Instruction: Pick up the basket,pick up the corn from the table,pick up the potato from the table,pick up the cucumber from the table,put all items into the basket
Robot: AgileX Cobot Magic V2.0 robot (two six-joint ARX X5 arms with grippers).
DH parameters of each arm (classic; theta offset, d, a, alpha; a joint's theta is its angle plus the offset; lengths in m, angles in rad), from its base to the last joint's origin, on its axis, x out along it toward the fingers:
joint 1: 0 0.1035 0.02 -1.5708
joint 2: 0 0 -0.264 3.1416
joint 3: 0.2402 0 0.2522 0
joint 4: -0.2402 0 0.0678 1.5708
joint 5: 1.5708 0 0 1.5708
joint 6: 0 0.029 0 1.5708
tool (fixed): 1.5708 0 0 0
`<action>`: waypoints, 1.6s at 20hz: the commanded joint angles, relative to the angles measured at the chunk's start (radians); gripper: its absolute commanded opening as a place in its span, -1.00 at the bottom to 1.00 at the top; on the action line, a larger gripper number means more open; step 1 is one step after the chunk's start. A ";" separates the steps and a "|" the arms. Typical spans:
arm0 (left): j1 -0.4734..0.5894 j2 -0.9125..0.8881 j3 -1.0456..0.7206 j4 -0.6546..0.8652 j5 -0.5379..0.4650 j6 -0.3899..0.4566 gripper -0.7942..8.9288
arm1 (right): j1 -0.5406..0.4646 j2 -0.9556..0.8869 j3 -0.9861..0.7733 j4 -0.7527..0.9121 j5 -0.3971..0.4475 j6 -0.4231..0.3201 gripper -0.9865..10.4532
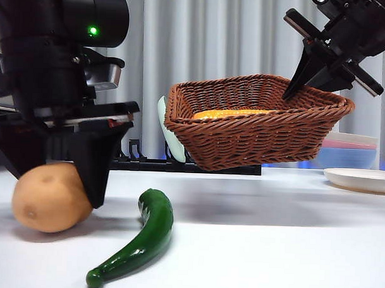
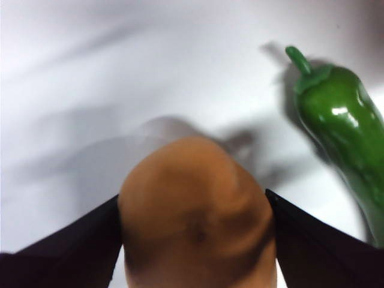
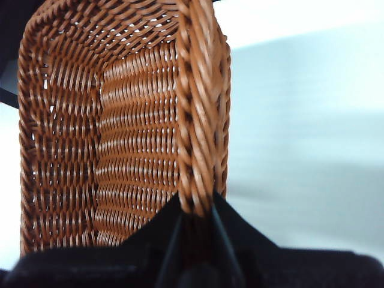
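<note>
The basket (image 1: 256, 130) is brown woven wicker, ribbed and rough, with a thick braided rim that shows a slight sheen in the right wrist view. The cucumber (image 1: 138, 240) has a smooth, glossy dark green skin with bright highlights, while the potato (image 1: 48, 199) is matt tan, smooth apart from small dimples. The table (image 1: 271, 248) is plain smooth white, and both grippers' jaws look matt black.
</note>
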 commanded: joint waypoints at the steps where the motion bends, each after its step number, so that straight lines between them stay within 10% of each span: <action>1: -0.008 -0.108 -0.005 -0.083 0.046 0.015 -0.85 | 0.000 -0.001 0.005 0.015 -0.010 0.003 -0.86; 8: -0.063 -0.471 0.112 0.086 0.097 -0.060 -0.85 | 0.005 -0.001 0.005 0.015 -0.010 0.004 -0.86; 21: -0.065 0.163 0.459 0.253 0.055 0.012 -0.84 | 0.062 -0.001 0.005 -0.004 -0.062 0.008 -0.86; 23: -0.065 0.190 0.459 0.233 0.055 0.012 -0.55 | 0.062 -0.001 0.005 -0.004 -0.062 0.008 -0.86; 25: -0.070 0.190 0.459 0.239 0.055 0.014 0.33 | 0.062 -0.001 0.005 -0.004 -0.062 0.008 -0.86; 32: -0.072 0.188 0.492 0.193 0.131 0.011 0.40 | 0.061 -0.001 0.005 -0.004 -0.062 0.008 -0.86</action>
